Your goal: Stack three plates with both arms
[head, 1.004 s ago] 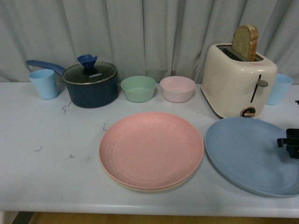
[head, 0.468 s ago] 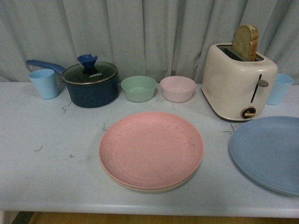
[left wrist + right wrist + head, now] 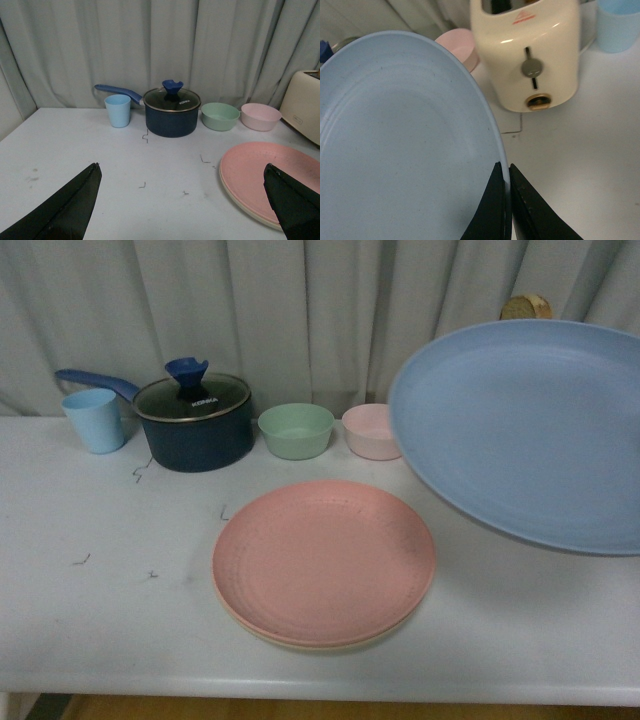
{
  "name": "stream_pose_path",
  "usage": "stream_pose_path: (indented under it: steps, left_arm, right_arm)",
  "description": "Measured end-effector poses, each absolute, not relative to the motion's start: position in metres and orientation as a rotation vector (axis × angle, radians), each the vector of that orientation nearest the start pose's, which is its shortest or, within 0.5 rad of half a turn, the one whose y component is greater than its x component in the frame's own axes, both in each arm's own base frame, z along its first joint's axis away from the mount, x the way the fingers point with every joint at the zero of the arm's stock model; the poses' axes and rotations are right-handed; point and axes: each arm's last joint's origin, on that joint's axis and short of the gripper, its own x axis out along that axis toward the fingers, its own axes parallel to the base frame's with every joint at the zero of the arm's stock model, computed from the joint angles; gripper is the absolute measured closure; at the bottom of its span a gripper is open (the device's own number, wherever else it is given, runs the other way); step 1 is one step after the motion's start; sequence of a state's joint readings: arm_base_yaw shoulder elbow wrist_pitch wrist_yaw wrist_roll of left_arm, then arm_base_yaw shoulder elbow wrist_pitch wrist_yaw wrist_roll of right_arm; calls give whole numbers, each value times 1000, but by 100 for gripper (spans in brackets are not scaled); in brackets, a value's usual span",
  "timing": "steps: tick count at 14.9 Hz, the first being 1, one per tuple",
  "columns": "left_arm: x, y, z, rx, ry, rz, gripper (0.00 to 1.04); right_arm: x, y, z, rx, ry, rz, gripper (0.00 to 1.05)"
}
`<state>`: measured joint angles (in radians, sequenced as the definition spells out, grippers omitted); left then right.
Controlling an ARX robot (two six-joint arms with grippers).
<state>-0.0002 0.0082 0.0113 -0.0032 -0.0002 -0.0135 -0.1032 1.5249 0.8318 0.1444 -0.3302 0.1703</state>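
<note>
The pink plate (image 3: 323,560) lies on top of the beige plate (image 3: 300,641) in the middle of the table; only the beige rim shows. The blue plate (image 3: 520,425) is held tilted in the air at the right, high above the table. My right gripper (image 3: 507,167) is shut on the blue plate's (image 3: 400,145) rim; it is out of the front view. My left gripper (image 3: 182,172) is open and empty above the table, left of the pink plate (image 3: 270,175). Neither arm shows in the front view.
A dark blue pot with a glass lid (image 3: 194,420), a light blue cup (image 3: 96,418), a green bowl (image 3: 296,429) and a pink bowl (image 3: 368,430) stand along the back. The cream toaster (image 3: 532,55) and another blue cup (image 3: 618,22) stand at the back right.
The blue plate was dragged right along the table, then lifted off it and tilted; it now hangs in the air and hides the toaster in the front view.
</note>
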Motion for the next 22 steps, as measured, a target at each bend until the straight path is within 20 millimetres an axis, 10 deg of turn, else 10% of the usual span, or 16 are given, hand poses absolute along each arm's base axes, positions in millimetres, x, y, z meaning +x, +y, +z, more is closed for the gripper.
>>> stream_pose_path:
  steps: [5, 15, 22]
  left_arm:
    - [98, 0, 166, -14, 0, 0, 7]
    - [98, 0, 166, -13, 0, 0, 7]
    - [98, 0, 166, -14, 0, 0, 7]
  right_arm:
    - [365, 81, 149, 312, 717, 276, 102]
    - [387, 115, 99, 279, 830, 232, 102]
    - [374, 106, 134, 321, 708, 239, 26]
